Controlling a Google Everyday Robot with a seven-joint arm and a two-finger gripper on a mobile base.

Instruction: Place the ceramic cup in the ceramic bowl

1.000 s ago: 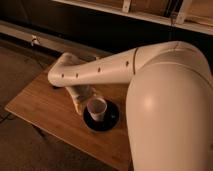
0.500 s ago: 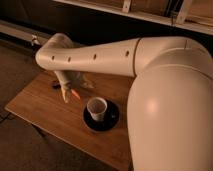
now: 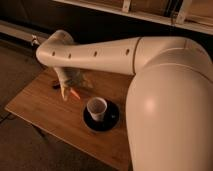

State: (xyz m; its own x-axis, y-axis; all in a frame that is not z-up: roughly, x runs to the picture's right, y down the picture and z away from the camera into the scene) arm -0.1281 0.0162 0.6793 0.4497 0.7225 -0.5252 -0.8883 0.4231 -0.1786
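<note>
The small white ceramic cup (image 3: 97, 108) stands upright inside the shallow black ceramic bowl (image 3: 110, 121) on the wooden table (image 3: 45, 112). My gripper (image 3: 70, 93) hangs from the white arm above the table, up and to the left of the cup and clear of it. It holds nothing that I can see.
The large white arm (image 3: 165, 100) fills the right side of the view and covers the table's right part. A small dark object (image 3: 56, 86) lies on the table behind the gripper. The table's front edge runs diagonally from left to bottom middle. A shelf runs along the dark back wall.
The gripper has left the cup standing in the bowl and has risen up and to the left, away from it. The cup and bowl have not moved.
</note>
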